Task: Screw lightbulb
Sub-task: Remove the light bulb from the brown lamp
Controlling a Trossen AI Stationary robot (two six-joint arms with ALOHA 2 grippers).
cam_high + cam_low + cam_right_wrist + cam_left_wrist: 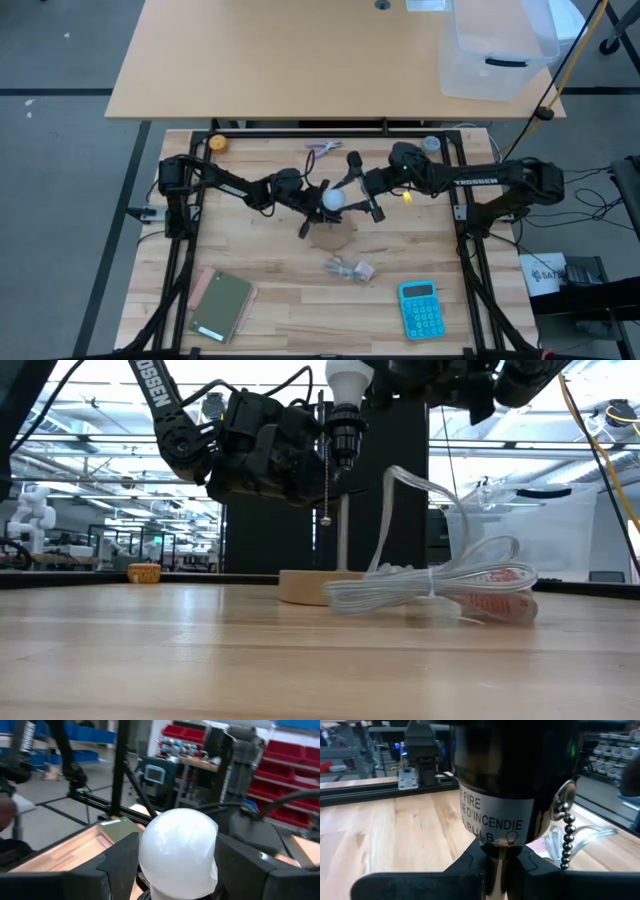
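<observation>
The lightbulb [333, 199] sits near the middle of the wooden table [260, 265], seated upright in the top of a black lamp socket [345, 432] that stands on a thin stem above a round wooden disc base [332, 237]. In the low view the bulb's white dome [346, 380] rises just above the socket, and a beaded pull chain [325, 470] hangs from the socket's side.

The left gripper [312, 200] reaches in from nine o'clock of the bulb, its fingers pressed together on the stem just below the socket; the left wrist view shows its dark fingers [470, 865] pinching the narrow metal neck under the socket's warning label [492, 822].

The right gripper [352, 198] comes in from three o'clock. Its fingers [117, 857] stand on either side of the bulb's dome [177, 852], close against the glass and spread about as wide as the bulb; whether they press on it I cannot tell.

At six o'clock of the base lies a bundled clear cord in plastic wrap [350, 268]. A blue calculator [419, 308] lies toward five o'clock, a green notebook [222, 305] toward seven o'clock, and a small orange object [217, 143] toward ten o'clock at the table's far edge.
</observation>
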